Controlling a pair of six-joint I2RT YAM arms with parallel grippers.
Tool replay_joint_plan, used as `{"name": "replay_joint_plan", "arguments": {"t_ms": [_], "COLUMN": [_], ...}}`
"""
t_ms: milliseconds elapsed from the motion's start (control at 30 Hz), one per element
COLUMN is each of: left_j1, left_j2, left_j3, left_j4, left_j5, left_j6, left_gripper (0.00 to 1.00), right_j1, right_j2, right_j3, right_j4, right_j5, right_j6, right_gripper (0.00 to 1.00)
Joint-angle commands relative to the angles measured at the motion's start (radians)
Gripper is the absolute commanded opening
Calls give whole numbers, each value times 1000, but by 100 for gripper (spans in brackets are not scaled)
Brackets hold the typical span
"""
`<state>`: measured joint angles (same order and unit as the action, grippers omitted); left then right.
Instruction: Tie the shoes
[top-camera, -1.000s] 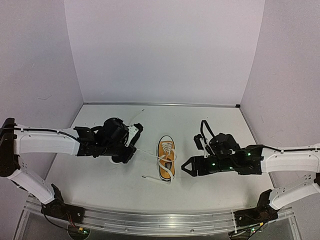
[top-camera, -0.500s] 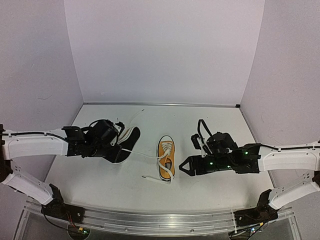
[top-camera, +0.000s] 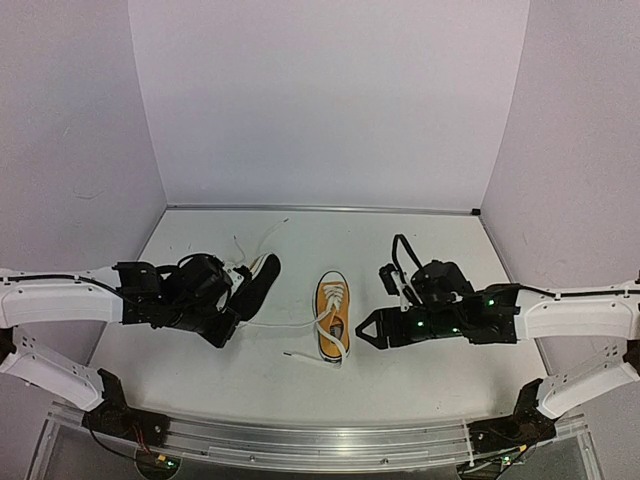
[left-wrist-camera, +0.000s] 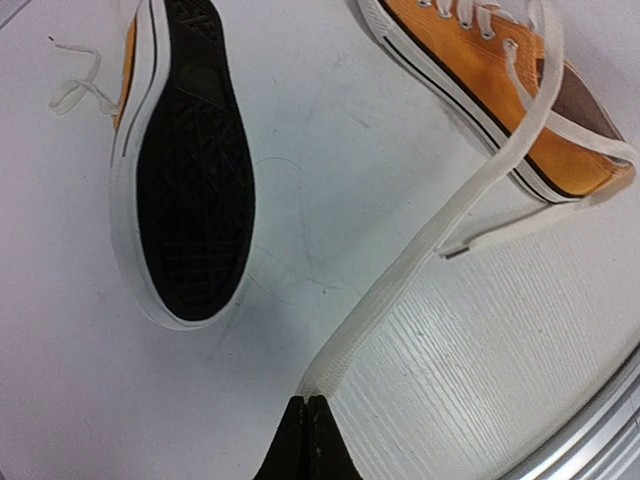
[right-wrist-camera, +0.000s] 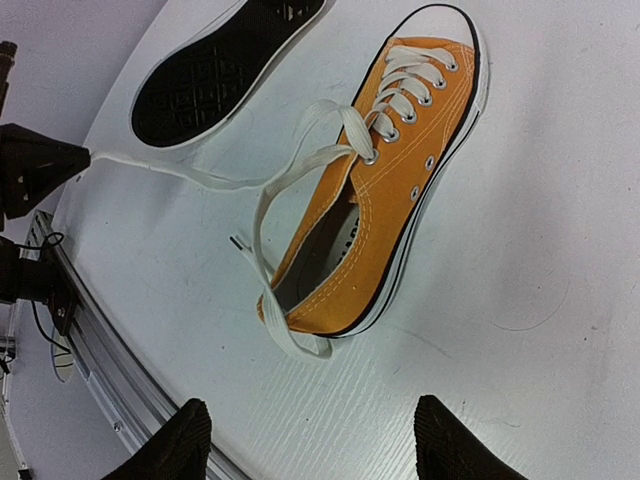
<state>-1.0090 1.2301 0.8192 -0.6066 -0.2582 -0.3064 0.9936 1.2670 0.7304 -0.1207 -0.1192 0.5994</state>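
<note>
The orange shoe (top-camera: 333, 314) stands upright mid-table, toe pointing away; it also shows in the right wrist view (right-wrist-camera: 410, 190) and the left wrist view (left-wrist-camera: 500, 90). The second shoe (top-camera: 256, 284) lies on its side to the left, black sole showing (left-wrist-camera: 190, 180). My left gripper (top-camera: 227, 328) is shut on one white lace (left-wrist-camera: 420, 250) of the orange shoe, which stretches from the tips (left-wrist-camera: 308, 402) to the eyelets. My right gripper (top-camera: 367, 331) is open and empty (right-wrist-camera: 315, 445), just right of the orange shoe's heel.
The orange shoe's other lace loops round the heel, its free end (top-camera: 290, 353) lying on the table towards the front. The metal front rail (top-camera: 300, 440) runs along the near edge. The second shoe's thin lace (left-wrist-camera: 75, 90) trails behind it.
My left gripper has drawn back to the left and nearer, pulling the lace out straight and uncovering the black-soled shoe. My right gripper has edged slightly left.
</note>
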Motion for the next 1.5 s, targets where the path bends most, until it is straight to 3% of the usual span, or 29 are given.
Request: {"name": "replay_joint_plan", "arguments": {"t_ms": [0,267,500,700,867,967,1033,1200,1467], "left_j1": [-25,-26,-25,-25,-25,-26,-27,-60,-105], "left_j2": [-30,134,139,275,281,189,128,23,223], "left_j3": [10,63,38,89,110,95,71,-5,87], "left_j4": [-58,-133,3,15,-18,22,80,264,298], "left_j5": [46,-2,55,56,-13,2,62,301,412], "left_j6": [-32,-94,-75,-40,-31,7,63,242,608], "left_gripper": [0,0,0,1,22,42,49,53,50], "right_j1": [-2,-3,-4,-4,-4,-4,-5,-58,-180], "right_j2": [-24,34,34,39,5,-2,-4,-12,0], "right_j3": [64,83,77,66,63,63,65,85,90], "right_j4": [-10,-21,-16,-9,-12,-13,-13,-13,-10], "right_j5": [48,11,-1,-28,-7,1,10,19,-76], "right_j6": [-34,-36,-34,-25,-25,-25,-25,-24,-21], "right_gripper": [66,64,64,62,63,64,64,64,64]}}
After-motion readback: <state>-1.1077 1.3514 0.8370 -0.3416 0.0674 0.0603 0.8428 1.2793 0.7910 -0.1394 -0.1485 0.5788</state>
